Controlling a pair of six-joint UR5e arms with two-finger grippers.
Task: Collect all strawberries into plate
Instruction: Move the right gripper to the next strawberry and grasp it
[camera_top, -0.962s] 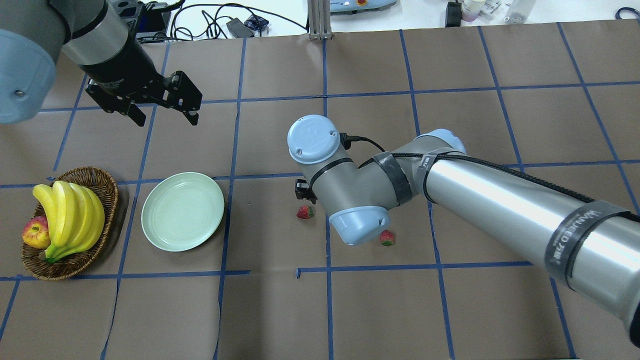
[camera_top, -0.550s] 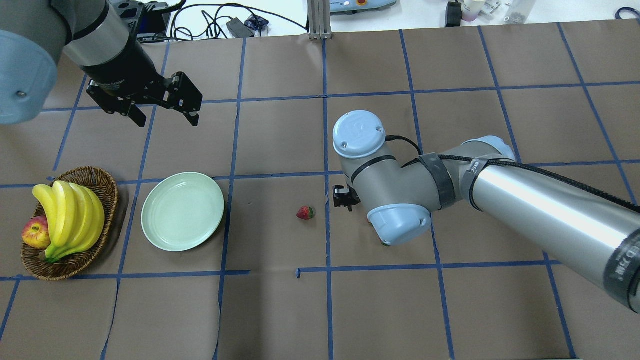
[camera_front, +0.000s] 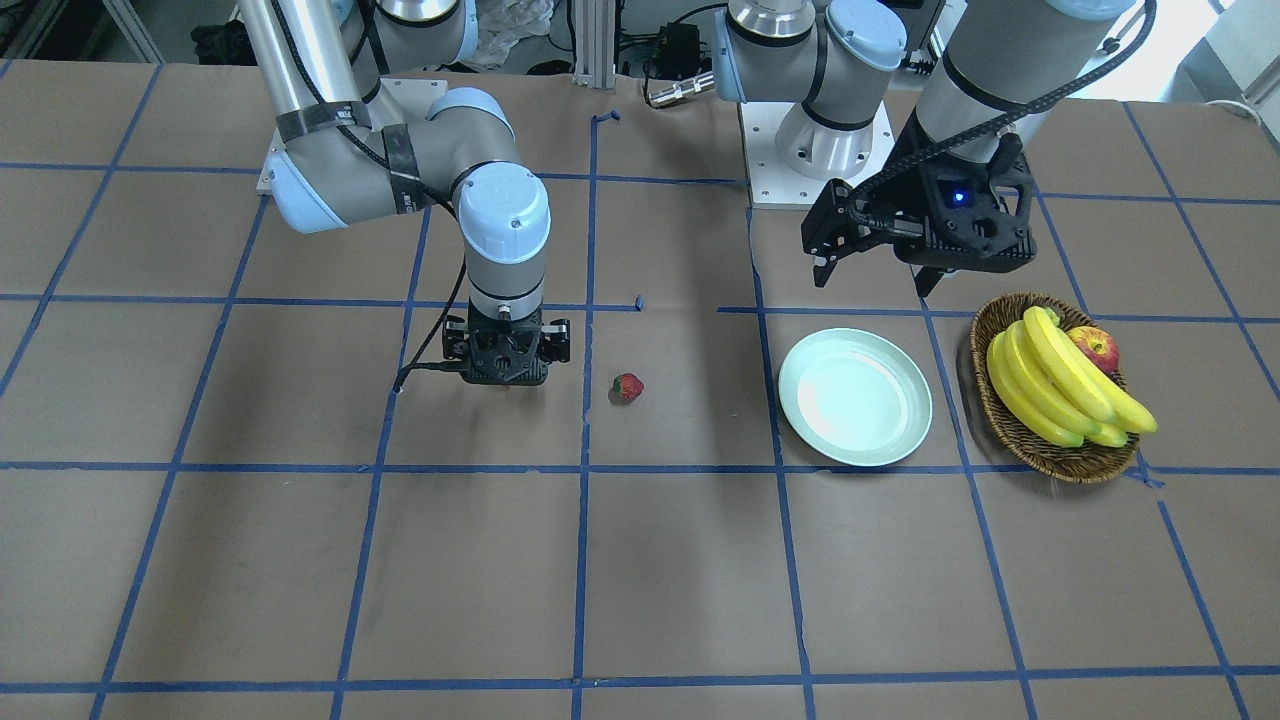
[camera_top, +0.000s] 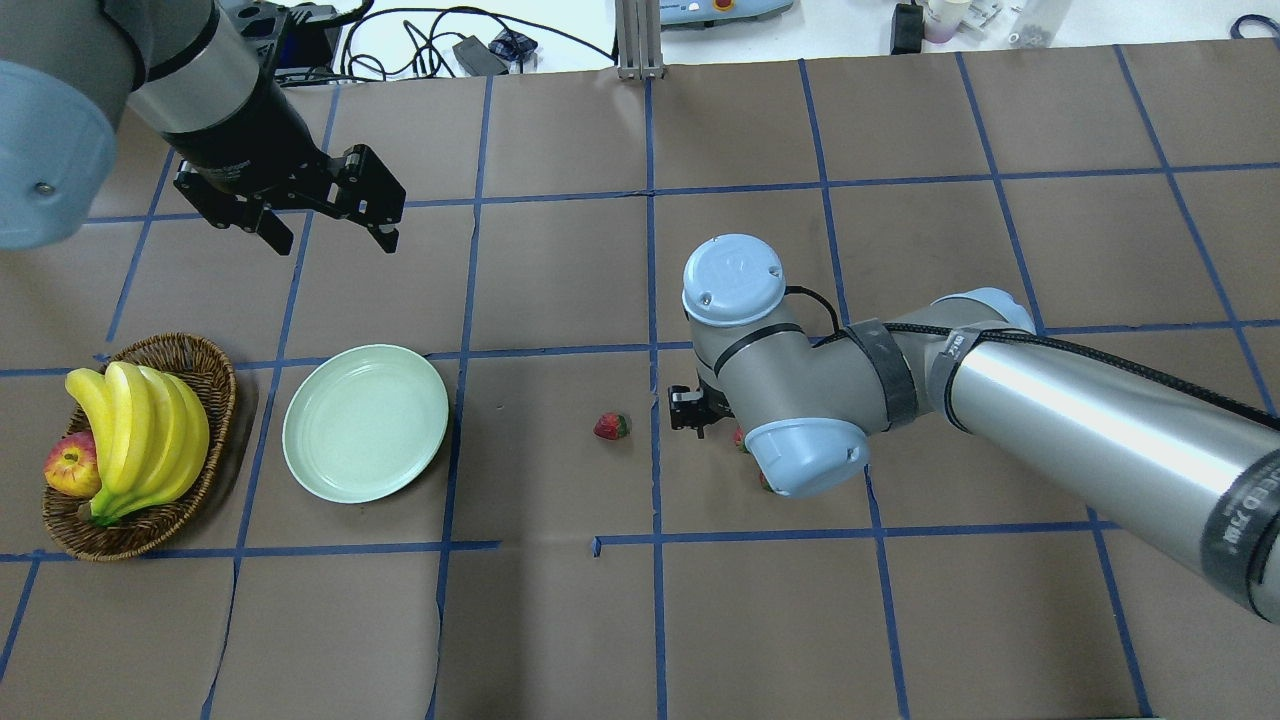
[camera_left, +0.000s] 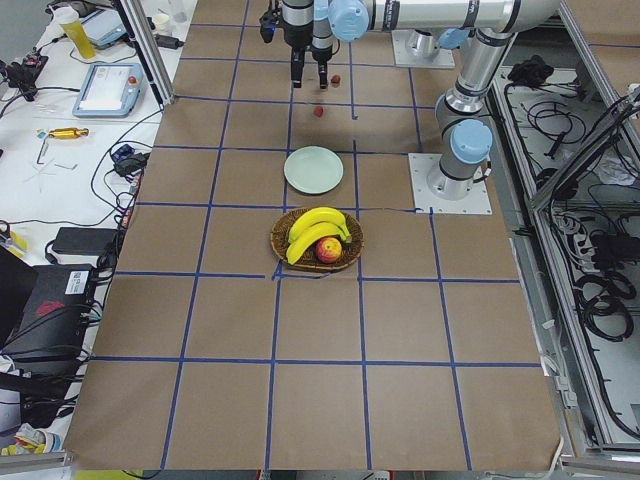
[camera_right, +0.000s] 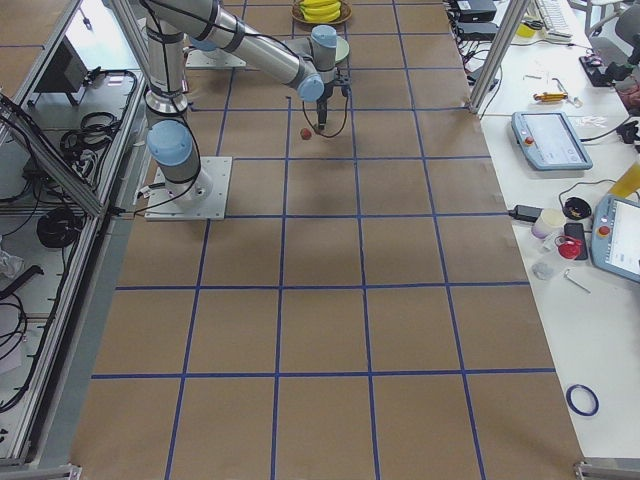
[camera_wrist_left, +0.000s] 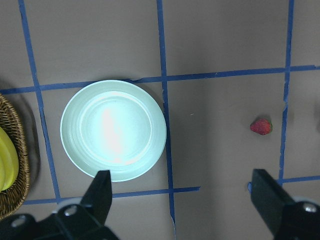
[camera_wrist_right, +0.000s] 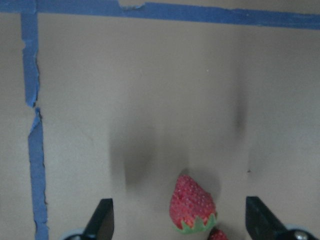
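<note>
One strawberry (camera_top: 611, 426) lies alone on the brown table; it also shows in the front view (camera_front: 627, 386) and the left wrist view (camera_wrist_left: 261, 126). My right gripper (camera_wrist_right: 177, 205) is open and points down, with a second strawberry (camera_wrist_right: 192, 202) between its fingers on the table. A red bit of another strawberry (camera_wrist_right: 217, 234) shows at that view's bottom edge. From overhead the right wrist (camera_top: 790, 400) hides most of this. The mint-green plate (camera_top: 365, 422) is empty. My left gripper (camera_top: 330, 238) is open and empty, high beyond the plate.
A brown wicker basket (camera_top: 212, 365) with bananas (camera_top: 140, 430) and an apple (camera_top: 70, 467) stands left of the plate. Blue tape lines grid the table. Cables and equipment lie past the far edge.
My right arm has swung to the right, from above the lone strawberry to above the strawberries further right. The left arm, plate and lone strawberry have not moved.
</note>
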